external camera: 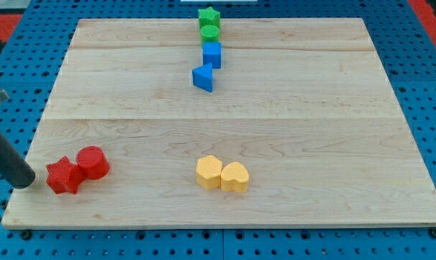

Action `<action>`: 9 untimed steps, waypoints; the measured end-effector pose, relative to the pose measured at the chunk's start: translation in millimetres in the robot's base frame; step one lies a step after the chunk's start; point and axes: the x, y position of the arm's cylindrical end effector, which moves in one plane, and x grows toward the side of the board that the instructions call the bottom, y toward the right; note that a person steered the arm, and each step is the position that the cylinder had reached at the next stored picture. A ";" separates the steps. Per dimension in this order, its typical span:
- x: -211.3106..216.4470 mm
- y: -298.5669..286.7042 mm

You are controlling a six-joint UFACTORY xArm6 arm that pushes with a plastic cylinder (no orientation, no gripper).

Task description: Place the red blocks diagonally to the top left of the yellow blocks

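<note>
On a pale wooden board [225, 123] laid over a blue pegboard [427, 65], my tip [27, 181], a bare rod with no jaws, rests just left of the red star [63, 175] touching the red cylinder [93, 162], well left of the touching yellow hexagon [208, 172] and yellow heart [234, 177]

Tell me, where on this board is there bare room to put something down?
The view's right half, beyond the yellow blocks and blue blocks, is bare. So is the middle band between them. It is crowded at the left bottom: my tip beside the red blocks.
</note>
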 end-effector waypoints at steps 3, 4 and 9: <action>5.5 93.8; 3.7 109.4; 23.0 147.3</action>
